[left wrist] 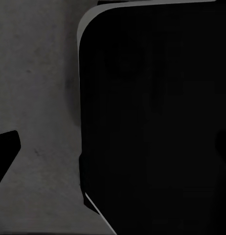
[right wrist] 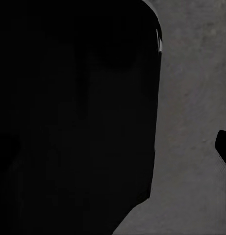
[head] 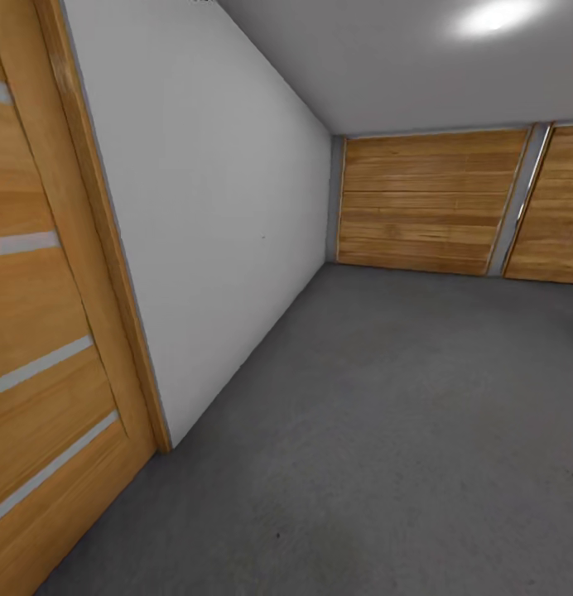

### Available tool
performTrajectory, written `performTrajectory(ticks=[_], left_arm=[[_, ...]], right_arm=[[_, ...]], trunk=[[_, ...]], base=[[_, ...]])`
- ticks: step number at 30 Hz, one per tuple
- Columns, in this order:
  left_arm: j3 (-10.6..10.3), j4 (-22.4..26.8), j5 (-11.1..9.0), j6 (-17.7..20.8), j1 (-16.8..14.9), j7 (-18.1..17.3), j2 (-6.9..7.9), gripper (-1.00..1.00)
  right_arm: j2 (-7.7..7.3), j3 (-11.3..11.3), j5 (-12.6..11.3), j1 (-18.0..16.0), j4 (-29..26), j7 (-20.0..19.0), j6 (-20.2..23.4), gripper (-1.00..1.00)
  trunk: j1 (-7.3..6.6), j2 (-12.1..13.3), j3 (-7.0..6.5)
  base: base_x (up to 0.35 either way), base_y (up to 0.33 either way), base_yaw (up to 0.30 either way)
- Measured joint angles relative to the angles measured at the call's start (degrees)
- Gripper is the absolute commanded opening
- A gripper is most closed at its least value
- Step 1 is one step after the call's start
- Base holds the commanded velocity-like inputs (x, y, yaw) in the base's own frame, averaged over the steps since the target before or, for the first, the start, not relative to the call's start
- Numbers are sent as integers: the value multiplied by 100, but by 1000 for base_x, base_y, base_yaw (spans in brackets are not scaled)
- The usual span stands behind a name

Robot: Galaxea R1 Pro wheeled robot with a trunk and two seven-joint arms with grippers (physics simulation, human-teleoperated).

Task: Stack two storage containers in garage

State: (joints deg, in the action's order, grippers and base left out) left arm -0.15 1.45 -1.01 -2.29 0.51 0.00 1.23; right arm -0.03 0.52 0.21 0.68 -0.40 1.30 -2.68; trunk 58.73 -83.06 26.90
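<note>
The robot looks into the garage: dark grey floor (head: 386,430), a white wall (head: 212,223) on the left, wide wood plank doors (head: 431,203) at the far end, and a wood door (head: 38,356) close by on the left. No red bins can be seen here, so I can't tell where they are. What could go wrong: that wood door & its frame are very near, so the robot's side could bump it if it turns left w/o care. Each wrist cam looks down at grey floor past a big black shape (left wrist: 157,122) (right wrist: 74,112), prob. part of the robot, so the arms seem to hang low. I can't tell if either tool is spread or pressed together.
</note>
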Motion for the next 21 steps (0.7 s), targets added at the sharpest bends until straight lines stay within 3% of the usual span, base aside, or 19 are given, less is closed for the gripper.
performTrajectory(ticks=[10, 15, 21], left_arm=[[19, 6, -3, -3, 0, -10, -11, 100], [39, 1, -9, -24, 0, -15, -170, 100], [54, -3, -25, -24, 0, -19, -234, 100]], right_arm=[[-30, 3, 8, 0, 0, -3, -10, 100], [-36, 3, 10, 0, 0, -3, -14, 100], [-37, 3, 10, 0, 0, -3, -13, 100]], trunk=[[0, 0, 0], [0, 0, 0], [0, 0, 0]], base=[[0, 0, 289], [0, 0, 289], [0, 0, 289]])
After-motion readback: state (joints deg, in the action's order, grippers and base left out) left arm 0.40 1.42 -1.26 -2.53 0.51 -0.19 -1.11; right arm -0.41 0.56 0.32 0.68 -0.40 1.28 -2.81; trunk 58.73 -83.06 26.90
